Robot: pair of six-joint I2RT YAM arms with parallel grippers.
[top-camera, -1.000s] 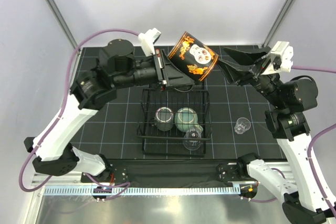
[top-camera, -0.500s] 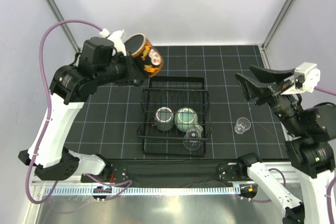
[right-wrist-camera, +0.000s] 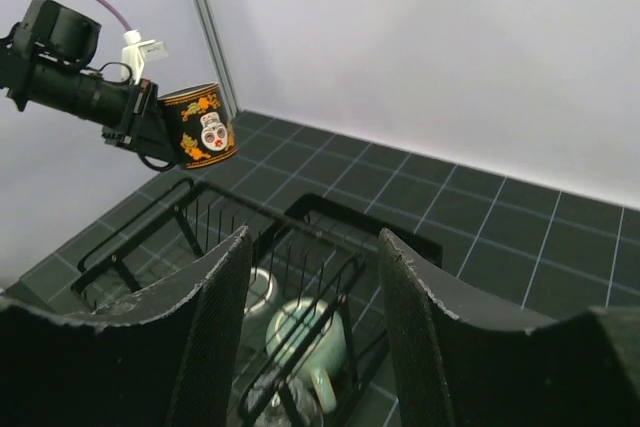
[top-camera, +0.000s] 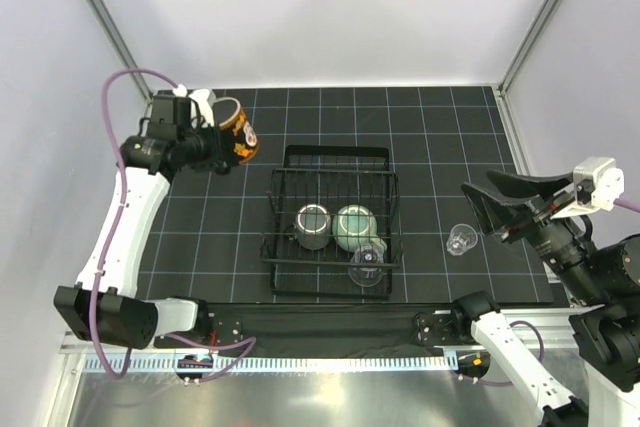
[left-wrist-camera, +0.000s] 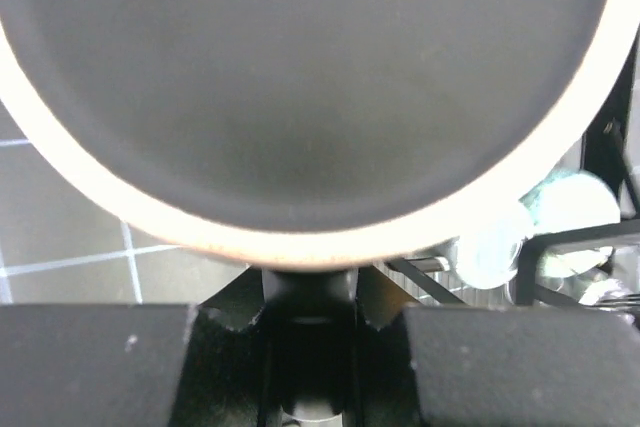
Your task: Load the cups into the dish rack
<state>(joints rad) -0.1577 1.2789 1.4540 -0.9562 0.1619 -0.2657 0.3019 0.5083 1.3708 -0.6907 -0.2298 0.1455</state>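
**Held cup stood off the rack's far-left corner**

The left gripper [top-camera: 217, 137] was pinching the dark cup with the skull-and-orange print [top-camera: 238, 131], carried above the table and tilted; which end faced up could not be told. From those fingers the black wire dish rack [top-camera: 335, 152] lay to the right and nearer the bases. In the rack sat a dark grey-green mug [top-camera: 313, 225], a speckled pale-green mug [top-camera: 354, 227] and a small clear glass [top-camera: 368, 265]. The right gripper [top-camera: 497, 209] was spread and empty, the nearer arm to the second clear glass [top-camera: 460, 239] standing on the table right of the rack.
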